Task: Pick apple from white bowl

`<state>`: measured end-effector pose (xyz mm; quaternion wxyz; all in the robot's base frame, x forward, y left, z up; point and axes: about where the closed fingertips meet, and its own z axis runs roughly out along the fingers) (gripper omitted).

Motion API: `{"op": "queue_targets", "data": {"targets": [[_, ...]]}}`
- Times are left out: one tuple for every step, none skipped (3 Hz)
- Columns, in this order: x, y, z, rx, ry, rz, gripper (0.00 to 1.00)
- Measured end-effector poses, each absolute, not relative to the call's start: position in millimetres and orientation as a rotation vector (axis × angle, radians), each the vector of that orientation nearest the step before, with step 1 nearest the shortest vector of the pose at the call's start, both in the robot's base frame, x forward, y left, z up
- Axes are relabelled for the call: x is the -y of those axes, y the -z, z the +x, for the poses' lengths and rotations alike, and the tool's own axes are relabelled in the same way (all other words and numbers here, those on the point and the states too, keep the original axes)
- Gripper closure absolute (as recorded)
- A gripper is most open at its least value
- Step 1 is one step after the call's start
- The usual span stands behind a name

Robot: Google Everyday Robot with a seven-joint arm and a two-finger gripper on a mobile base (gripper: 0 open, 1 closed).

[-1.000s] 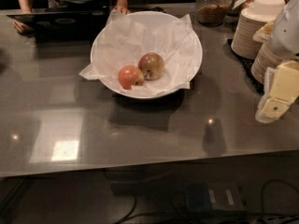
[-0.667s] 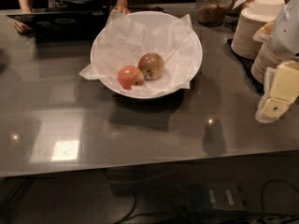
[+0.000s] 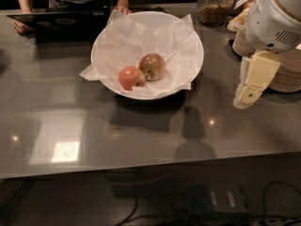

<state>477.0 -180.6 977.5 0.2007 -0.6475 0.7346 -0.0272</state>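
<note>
The white bowl [image 3: 188, 36], wide and lined with crumpled white paper, stands on the grey table toward the back middle. Two apples lie in it side by side. The darker red-brown apple [image 3: 152, 66] with a greenish tinge is on the right. A brighter red-orange apple [image 3: 131, 77] touches it on the left. My gripper [image 3: 248, 94] hangs at the right side of the view, above the table and to the right of the bowl, well apart from both apples. It holds nothing that shows.
A stack of off-white paper bowls [image 3: 282, 74] sits behind the gripper at the right. A glass jar [image 3: 214, 6] stands at the back. A person's hands rest by a dark laptop [image 3: 61, 20] at the back left. The table's front edge [image 3: 141, 171] runs across below.
The arm and gripper have come further into view from the right, and the bowl sits in the same place in the view. The apples have not moved in the bowl.
</note>
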Motion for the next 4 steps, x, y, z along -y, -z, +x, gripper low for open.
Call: {"op": "queue_targets", "data": {"targets": [[164.0, -976.7, 504.7, -1.942, 0.024, -1.832, 0.0], [164.0, -976.7, 504.7, -1.941, 0.024, -1.832, 0.0], [161.6, -976.4, 506.5, -1.916, 0.023, -1.803, 0.0], [150.4, -974.4, 520.4, -1.851, 0.002, -1.801, 0.0]]}}
